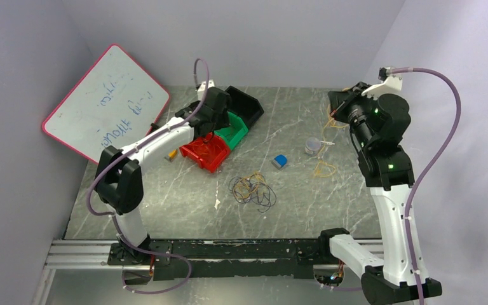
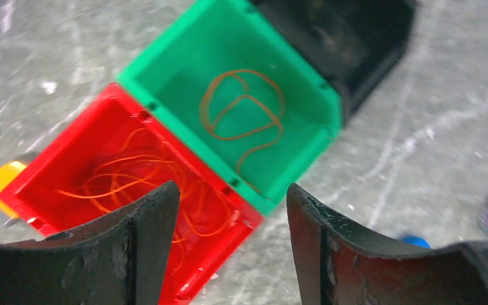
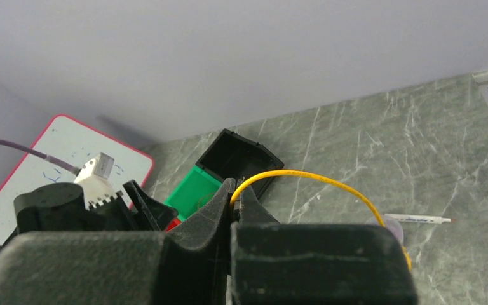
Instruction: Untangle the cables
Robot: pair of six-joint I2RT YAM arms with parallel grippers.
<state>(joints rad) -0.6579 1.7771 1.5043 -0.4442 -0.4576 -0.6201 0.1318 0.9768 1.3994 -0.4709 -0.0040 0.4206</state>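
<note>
Status: partly done, under half by my estimate.

Sorted so far:
- Green bin [image 2: 305, 159] holds one orange cable [image 2: 241, 108], in overlapping loops flat on the bin floor.
- Red bin [image 2: 63, 152], touching the green bin's side, holds a loose bundle of thin orange strands [image 2: 133, 178]. Can't tell whether they're separate or knotted.
- Black bin [image 2: 356, 38], on the opposite side of the green bin. Nothing visible in it, but the interior is dark.

Grippers:
- Left gripper [image 2: 232, 197]: jaws spread, nothing between them. It hovers above the seam where the green bin meets the red one.
- Right gripper [image 3: 235, 190]: jaws pressed together, pinching a yellow cable [image 3: 318, 176] that arcs out from the tips and drops away. It's raised off the table [image 1: 305, 210], well to the right of the green bin. The top view shows strands hanging below it; can't tell if that's one cable or several.

Left to do:
- Main tangle [image 1: 252, 189]: dark and orange-yellow loops mixed together, on the table in front of the green bin, toward the arm bases. Neither gripper touches it.
- One loose loop [image 1: 324, 169] lies apart, right of the green bin and beyond the tangle.

The tangle is the bulk of the remaining work. The dark cables look the most intertwined.
</note>
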